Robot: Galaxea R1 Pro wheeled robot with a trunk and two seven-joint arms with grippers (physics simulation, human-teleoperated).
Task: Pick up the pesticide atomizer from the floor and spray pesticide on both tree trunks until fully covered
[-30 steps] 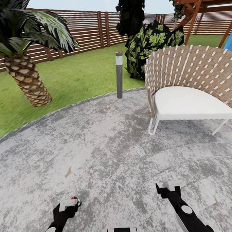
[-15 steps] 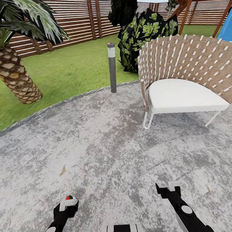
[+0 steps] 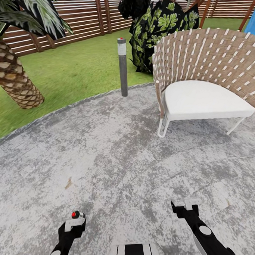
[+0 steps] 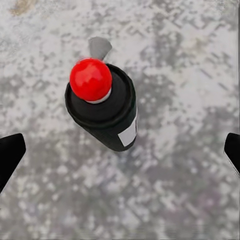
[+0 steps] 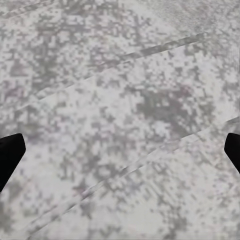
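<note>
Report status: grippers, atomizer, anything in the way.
Left gripper open, above the atomizer standing on the paving. Right gripper open, over bare paving. Chair and bollard ahead.

You are outdoors in a home garden, on its patio. Under you lies mottled grey stone paving (image 3: 117,150) with a curved edge, and beyond it a green lawn (image 3: 72,70). A brown horizontal-slat wooden fence (image 3: 80,17) closes off the far side. A short palm (image 3: 12,77) with a woven brown trunk stands on the grass, and a dark bush with broad green leaves (image 3: 159,28) grows behind a woven lounge chair (image 3: 207,82) with a white cushion. A grey bollard lamp (image 3: 122,66) stands at the paving's edge. Slanted brown timber posts (image 3: 207,7) rise near the fence.
</note>
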